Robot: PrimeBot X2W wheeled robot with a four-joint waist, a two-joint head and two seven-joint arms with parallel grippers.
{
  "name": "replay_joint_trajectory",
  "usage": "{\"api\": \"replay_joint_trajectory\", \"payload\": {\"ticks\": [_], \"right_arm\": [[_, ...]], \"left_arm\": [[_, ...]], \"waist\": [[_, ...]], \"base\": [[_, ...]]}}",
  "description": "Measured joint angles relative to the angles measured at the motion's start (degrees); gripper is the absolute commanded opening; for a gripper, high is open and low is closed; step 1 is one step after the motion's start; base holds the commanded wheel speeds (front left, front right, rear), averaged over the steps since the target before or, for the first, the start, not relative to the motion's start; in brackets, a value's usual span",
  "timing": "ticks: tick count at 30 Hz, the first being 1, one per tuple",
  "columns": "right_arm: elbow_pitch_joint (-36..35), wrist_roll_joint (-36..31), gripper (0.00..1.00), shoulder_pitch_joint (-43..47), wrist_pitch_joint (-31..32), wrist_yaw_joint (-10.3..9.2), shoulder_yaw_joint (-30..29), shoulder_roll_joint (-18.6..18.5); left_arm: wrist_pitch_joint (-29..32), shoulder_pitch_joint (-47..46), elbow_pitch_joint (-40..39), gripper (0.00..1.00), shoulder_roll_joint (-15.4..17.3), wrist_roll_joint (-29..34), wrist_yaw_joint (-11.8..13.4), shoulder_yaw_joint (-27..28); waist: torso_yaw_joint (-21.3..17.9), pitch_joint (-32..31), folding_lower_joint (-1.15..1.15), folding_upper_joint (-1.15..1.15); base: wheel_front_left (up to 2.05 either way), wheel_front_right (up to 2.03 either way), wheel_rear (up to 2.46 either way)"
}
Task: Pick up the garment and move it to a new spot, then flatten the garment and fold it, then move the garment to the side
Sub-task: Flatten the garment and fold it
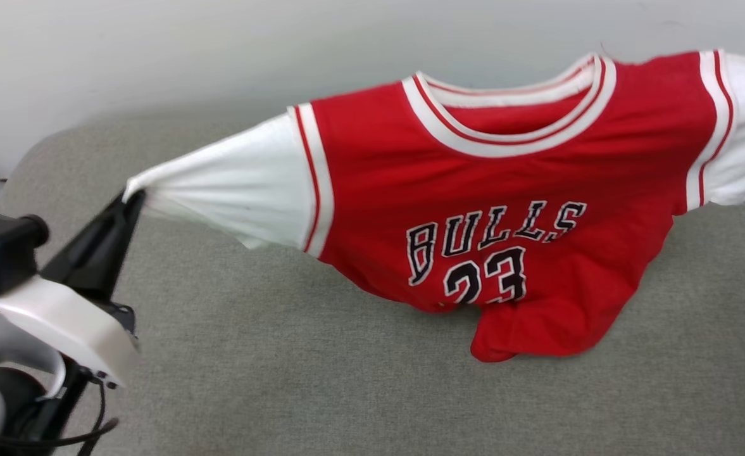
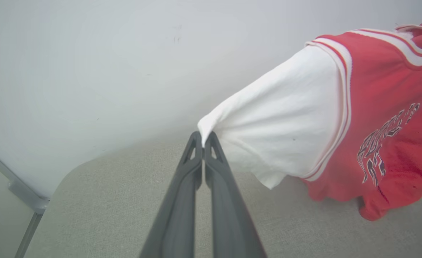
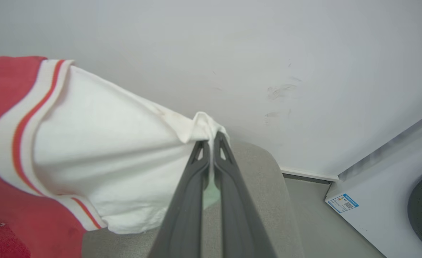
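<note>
The garment (image 1: 511,209) is a red jersey T-shirt with white sleeves, striped trim, "BULLS" and 23 on its chest. It hangs stretched in the air by its two sleeves, its lower hem crumpled on the grey cushioned surface (image 1: 283,354). My left gripper (image 1: 133,197) is shut on the tip of the left white sleeve (image 2: 286,122), seen pinched at my left gripper (image 2: 203,138) in the left wrist view. In the right wrist view my right gripper (image 3: 211,138) is shut on the end of the other white sleeve (image 3: 107,154).
A pale wall (image 1: 157,57) rises right behind the grey surface. In the right wrist view a white appliance (image 3: 383,200) with a blue label stands on the floor beyond the surface's rounded corner. A grey metal frame leg (image 2: 20,186) shows at the left wrist view's edge.
</note>
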Motion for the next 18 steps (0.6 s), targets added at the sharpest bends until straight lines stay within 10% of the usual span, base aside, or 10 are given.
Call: {"api": "replay_joint_trajectory", "payload": {"ticks": [18], "right_arm": [[-10.6, 1.1, 0.00, -5.0, -0.8, 0.00, -4.9, 3.4]], "left_arm": [[-5.5, -9.2, -4.1, 0.00, 4.4, -0.1, 0.7, 11.8]], "waist": [[-2.2, 0.6, 0.00, 0.00]], "base": [[0.00, 0.00, 0.00]]}}
